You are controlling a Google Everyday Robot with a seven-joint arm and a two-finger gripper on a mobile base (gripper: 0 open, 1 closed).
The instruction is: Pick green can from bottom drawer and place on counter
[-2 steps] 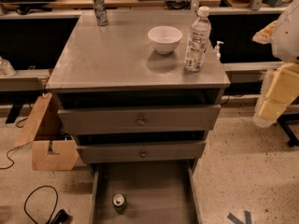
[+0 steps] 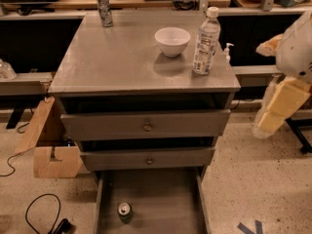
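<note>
Here, the water bottle [image 2: 206,40] carries a pale label whose writing is unreadable. It stands on the counter [image 2: 122,57], right of a white bowl [image 2: 172,41]. A tall silvery can [image 2: 104,9] stands at the counter's back left corner. The bottom drawer [image 2: 161,189] is pulled out and holds the green can [image 2: 125,211], upright on the left part of its floor. The gripper [image 2: 273,113] hangs at the right, well apart from the can, holding nothing visible; it is fully open.
</note>
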